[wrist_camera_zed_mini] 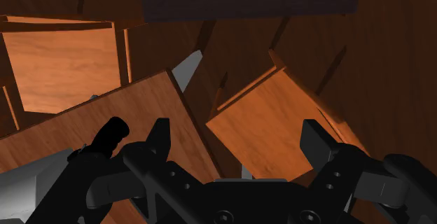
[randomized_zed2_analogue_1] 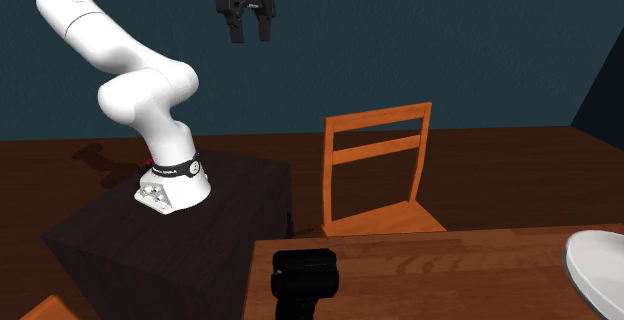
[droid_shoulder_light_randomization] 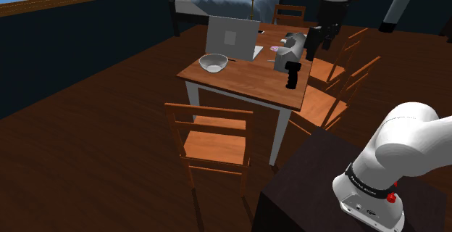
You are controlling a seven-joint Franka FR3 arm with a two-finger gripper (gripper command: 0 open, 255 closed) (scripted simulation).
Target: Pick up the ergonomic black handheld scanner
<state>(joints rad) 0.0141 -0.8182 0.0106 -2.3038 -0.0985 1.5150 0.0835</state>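
Observation:
The scanner (droid_shoulder_light_randomization: 288, 58) stands on the wooden table (droid_shoulder_light_randomization: 239, 78) near its edge at the shoulder view's right, and is black all over. It appears as a black block (randomized_zed2_analogue_1: 305, 280) in the second exterior view. My gripper (droid_shoulder_light_randomization: 321, 43) hangs open above and just beyond that table edge, over a chair seat, holding nothing. In the second exterior view the gripper (randomized_zed2_analogue_1: 251, 34) sits high above the table. The wrist view has the gripper (wrist_camera_zed_mini: 237, 145) with its fingers (wrist_camera_zed_mini: 158, 140) wide apart and the scanner's black handle (wrist_camera_zed_mini: 106, 140) just outside one finger.
A white bowl (droid_shoulder_light_randomization: 214, 63) and a grey boxy object (droid_shoulder_light_randomization: 233, 38) share the table. Wooden chairs stand at the near side (droid_shoulder_light_randomization: 214, 140), the right side (droid_shoulder_light_randomization: 326, 100) and the far side (droid_shoulder_light_randomization: 290, 11). A bed (droid_shoulder_light_randomization: 224, 2) lies behind. The dark stand (droid_shoulder_light_randomization: 319, 194) is at lower right.

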